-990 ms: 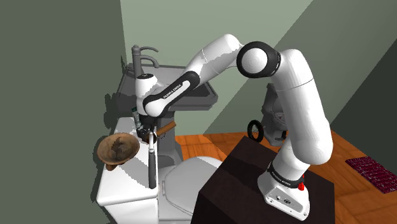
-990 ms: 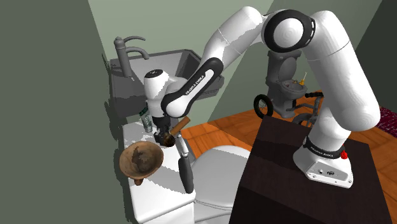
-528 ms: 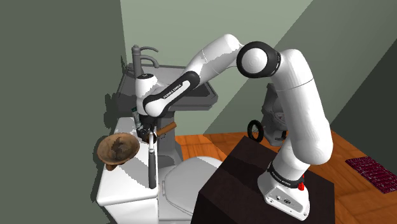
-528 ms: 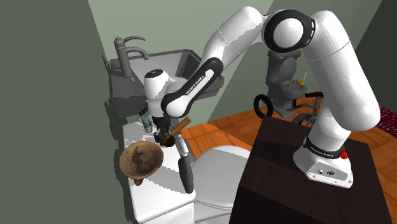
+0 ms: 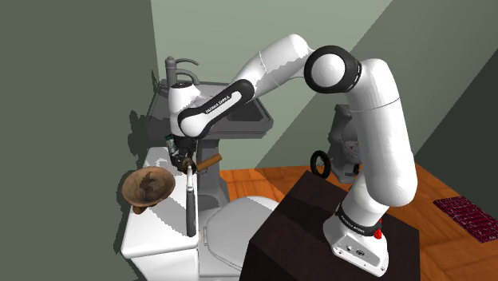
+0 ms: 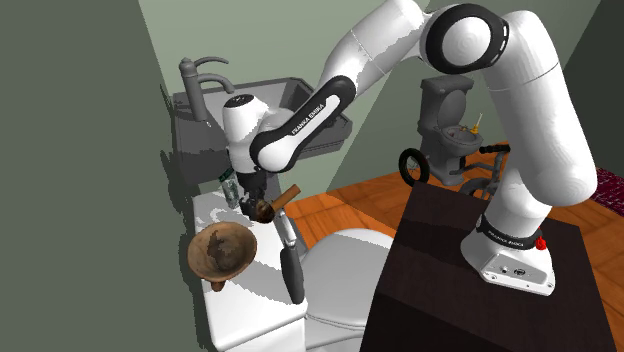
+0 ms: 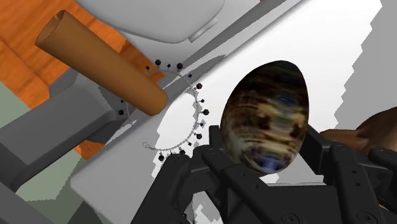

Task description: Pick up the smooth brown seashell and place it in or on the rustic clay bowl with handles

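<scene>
Shell (image 7: 266, 118) is pinched btw the two black fingers (image 7: 210, 156) of the gripper (image 7: 266, 143). It's oval, glossy, brown w/ darker streaks and a bit of blue. In the wrist view its lower part is covered by the fingers and the rest sticks out past the tips. A gap and a shadow can be made out btw it and the white lid (image 7: 318, 38) of the toilet tank, so it's held just above the lid, not resting on it afaict.

In the shoulder view the gripper (image 5: 186, 164) is pointed down over the far part of the lid, w/ the shell (image 5: 189, 166) at its tip. The bowl (image 5: 148, 187), brown w/ small handles, is set at the lid's edge, to that view's left of the gripper and a bit nearer the camera. It's close to the shell but not touching. Same layout is seen in the second exterior view: bowl (image 6: 222, 250) left of and nearer than the gripper (image 6: 258, 208).

Other stuff: a long tool (image 5: 191, 206) w/ a black handle is laid on the lid just right of the bowl. A brown stick (image 7: 102, 63) and a ring of dark beads (image 7: 172, 108) are found right by the gripper. A grey sink (image 5: 247, 120) w/ faucet (image 5: 179, 68) is seen farther back.
</scene>
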You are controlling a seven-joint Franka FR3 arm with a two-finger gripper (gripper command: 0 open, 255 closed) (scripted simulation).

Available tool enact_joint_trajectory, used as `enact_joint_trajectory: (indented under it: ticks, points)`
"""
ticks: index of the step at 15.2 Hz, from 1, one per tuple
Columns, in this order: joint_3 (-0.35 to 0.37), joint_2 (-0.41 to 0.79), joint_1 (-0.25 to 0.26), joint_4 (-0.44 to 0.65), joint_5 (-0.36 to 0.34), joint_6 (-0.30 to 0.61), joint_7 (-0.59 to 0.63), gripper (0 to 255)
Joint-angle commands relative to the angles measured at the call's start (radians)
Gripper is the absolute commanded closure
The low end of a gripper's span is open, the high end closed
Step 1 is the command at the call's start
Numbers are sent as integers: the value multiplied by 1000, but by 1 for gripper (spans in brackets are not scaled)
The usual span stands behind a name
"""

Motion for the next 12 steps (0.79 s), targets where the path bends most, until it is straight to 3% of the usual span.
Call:
enact_joint_trajectory:
  ticks: [1, 12]
  points:
    - [4, -20, -5, -3, 6, -17, -4, 255]
    - [25, -109, -18, 16, 36, -122, -22, 255]
